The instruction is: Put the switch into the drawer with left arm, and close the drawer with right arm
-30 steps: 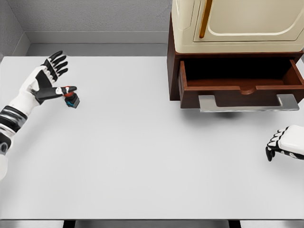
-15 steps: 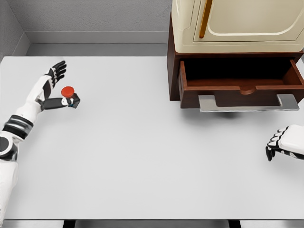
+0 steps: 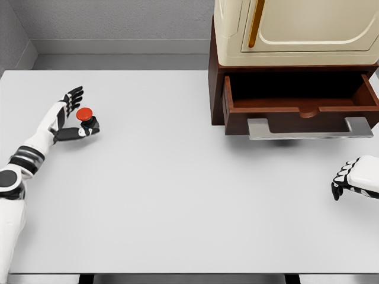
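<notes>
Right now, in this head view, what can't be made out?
- Grip on the switch: too small to tell if the left hand holds it.
- Drawer interior: back in shadow, floor hidden by its front.
- Right hand: cut off by the right edge.
- Cabinet top: cropped.

No text, label, brand, number or sign can be read anywhere in the head view. The small black switch with the round red button [image 3: 87, 120] at nine o'clock carries no legible marking, the cream cabinet door with the brass handle [image 3: 296, 29] at one o'clock is plain, and the dark brown wooden drawer with the grey metal pull [image 3: 301, 105] at two o'clock bears no lettering. The white tabletop [image 3: 189, 195] shows no print either.
</notes>
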